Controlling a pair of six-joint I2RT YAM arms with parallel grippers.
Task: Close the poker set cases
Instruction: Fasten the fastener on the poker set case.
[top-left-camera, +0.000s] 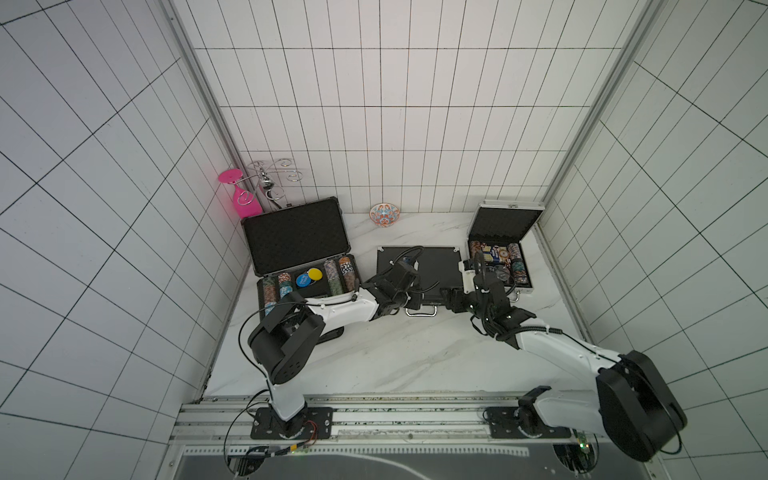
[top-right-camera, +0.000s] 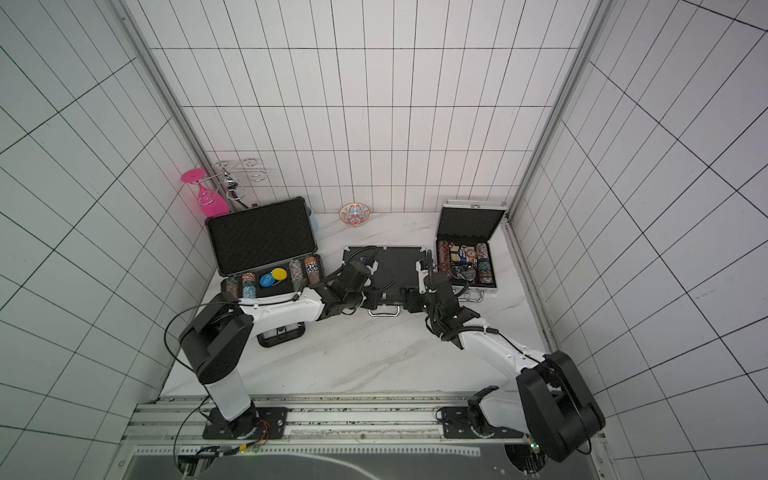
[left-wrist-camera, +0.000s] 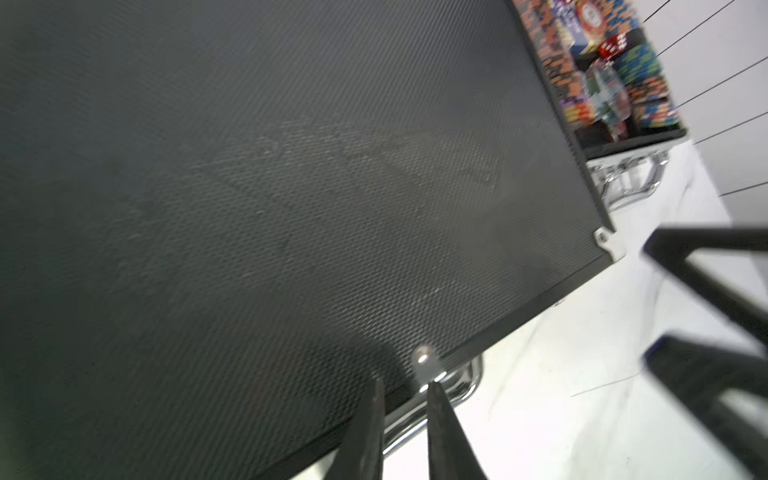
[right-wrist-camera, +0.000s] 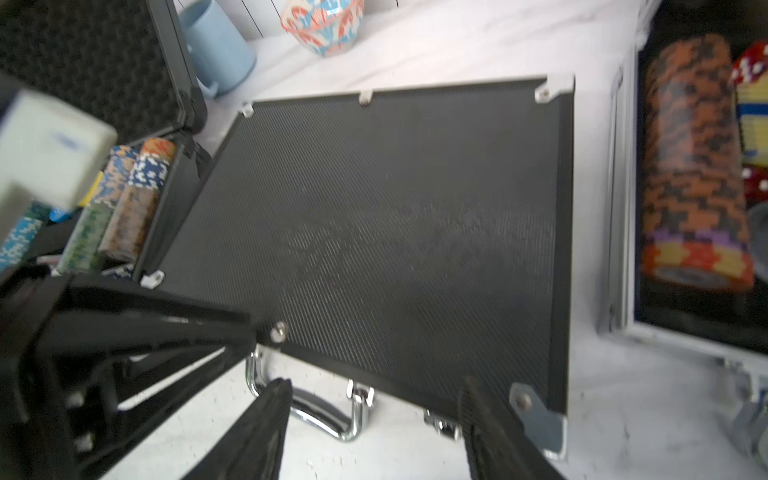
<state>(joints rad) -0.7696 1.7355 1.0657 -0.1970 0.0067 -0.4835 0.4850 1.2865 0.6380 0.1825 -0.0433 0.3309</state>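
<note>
Three poker set cases lie on the marble table. The large ribbed black case (top-left-camera: 291, 237) at the left stands open, with chip rows showing. In the middle, the medium black case (top-left-camera: 436, 266) with silver trim has its lid down flat (right-wrist-camera: 395, 228). The small silver case (top-left-camera: 505, 224) at the right is open. My left gripper (left-wrist-camera: 405, 384) hovers at the medium case's front edge over the chrome handle (top-left-camera: 420, 312), its fingers a narrow gap apart and holding nothing. My right gripper (right-wrist-camera: 376, 386) is wide open at the same edge, with the handle's bracket and a latch between its fingers.
A patterned bowl (top-left-camera: 384, 216) sits by the back wall. A pink glass (top-left-camera: 241, 199) hangs on a wire rack (top-left-camera: 270, 174) in the back left corner. A blue mug (right-wrist-camera: 216, 50) stands behind the large case. Tiled walls close in on both sides.
</note>
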